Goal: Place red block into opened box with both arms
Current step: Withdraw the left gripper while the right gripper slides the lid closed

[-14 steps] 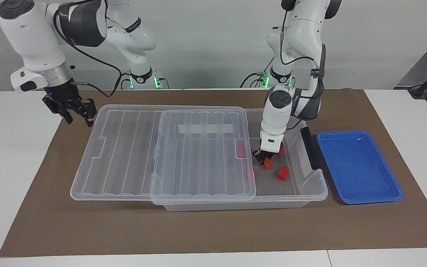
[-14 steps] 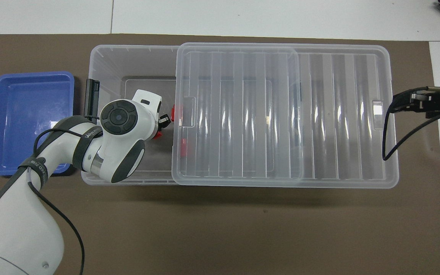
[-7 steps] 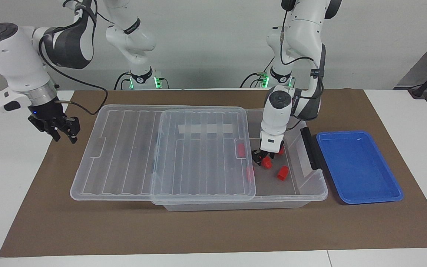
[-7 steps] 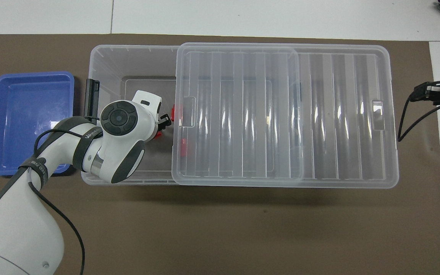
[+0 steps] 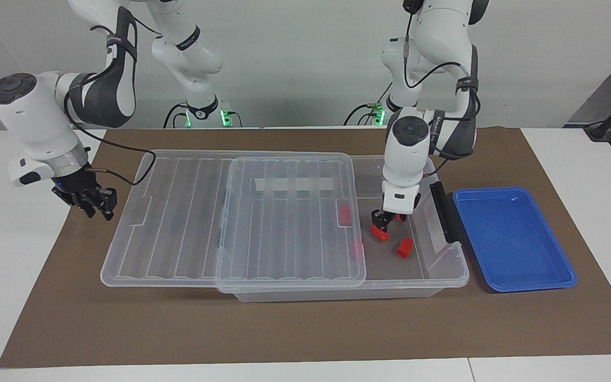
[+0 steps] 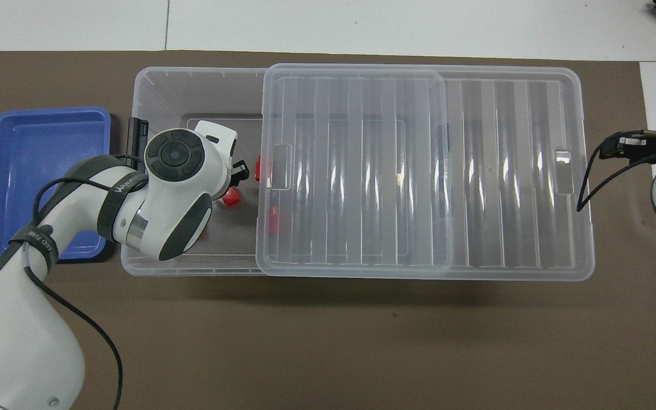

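Note:
The clear box (image 5: 446, 262) lies on the brown mat, and its ribbed lid (image 5: 189, 212) is slid toward the right arm's end, leaving the end by the black handle uncovered. My left gripper (image 5: 381, 219) hangs open inside that uncovered end, just above a red block (image 5: 380, 234) resting on the box floor. The same red block (image 6: 231, 197) shows beside the left wrist in the overhead view. Another red block (image 5: 404, 247) lies loose close by. Two more red blocks (image 5: 345, 213) show through the lid. My right gripper (image 5: 96, 206) is open, high over the mat beside the lid's outer edge.
A blue tray (image 5: 512, 239) sits on the mat beside the box's handle end, toward the left arm's end. The lid (image 6: 419, 171) overhangs the box at the right arm's end. The brown mat (image 5: 284, 329) extends farther from the robots than the box.
The left gripper opened, let the red block down onto the box floor and rose a little. The right gripper came down and toward the lid's outer edge, its fingers narrowing.

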Controlling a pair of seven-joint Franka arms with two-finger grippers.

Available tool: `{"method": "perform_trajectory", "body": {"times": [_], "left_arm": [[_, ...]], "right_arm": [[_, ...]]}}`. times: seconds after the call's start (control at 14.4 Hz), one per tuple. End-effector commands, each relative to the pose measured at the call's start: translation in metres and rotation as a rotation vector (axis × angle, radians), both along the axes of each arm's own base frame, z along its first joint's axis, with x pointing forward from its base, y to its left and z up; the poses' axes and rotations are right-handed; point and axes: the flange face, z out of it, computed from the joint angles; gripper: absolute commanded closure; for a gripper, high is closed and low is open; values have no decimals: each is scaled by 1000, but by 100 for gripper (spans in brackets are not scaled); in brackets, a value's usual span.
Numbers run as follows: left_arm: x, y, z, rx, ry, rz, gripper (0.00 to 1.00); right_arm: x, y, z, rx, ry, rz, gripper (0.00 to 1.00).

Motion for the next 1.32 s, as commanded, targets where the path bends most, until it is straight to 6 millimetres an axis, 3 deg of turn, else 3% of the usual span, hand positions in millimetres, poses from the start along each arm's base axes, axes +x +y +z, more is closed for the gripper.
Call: {"method": "perform_trajectory", "body": {"times": [0.0,0.07,0.42,0.48,0.55,0.69,0.76,1.25], "left_arm": [[6,40,52,27,58,-80,30],[8,57,73,9,69,-106,30],[2,149,136,7,111,-303,25],[-2,167,145,10,120,-341,19],[-7,186,154,13,131,-371,0],[-28,228,186,14,142,-386,0],[-34,238,192,-6,135,-398,0],[-36,221,189,-17,121,-434,0]], "right_arm": [[-7,-1,3,7,-16,9,89],[-6,0,3,10,-16,9,100],[-4,10,3,9,-19,27,100],[-3,14,4,10,-21,33,100],[-1,24,3,11,-21,49,100],[4,42,4,9,-40,75,100],[5,55,5,11,-44,93,100],[5,152,4,19,-36,229,100]]}}
